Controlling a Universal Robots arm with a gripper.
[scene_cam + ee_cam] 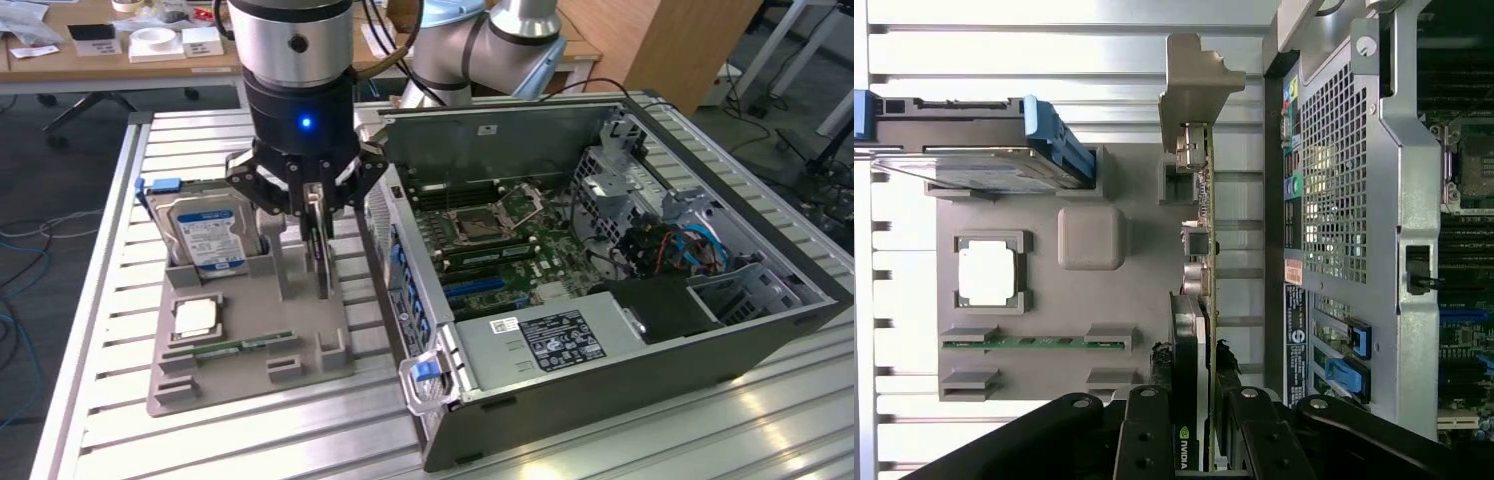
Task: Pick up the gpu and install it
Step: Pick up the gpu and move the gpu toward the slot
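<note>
The gpu [320, 258] stands on edge in a slot of the grey holder tray [227, 375], on the exterior view's left of the open computer case [627, 330]. In the wrist view the gpu [1196, 290] shows as a thin green board with a black cooler and a silver end bracket. My gripper [316, 215] is straight above it, its black fingers [1146, 430] pressed on both faces of the cooler block. The gripper [1194, 445] is shut on the gpu, whose lower edge still rests in the tray [1044, 290].
A hard drive [207, 240] with a blue-white label stands in the tray's far end. A processor chip [196, 318] and a memory stick [240, 346] lie nearer. The case lies open with its motherboard [494, 240] facing up. All rest on a slotted aluminium table [160, 440].
</note>
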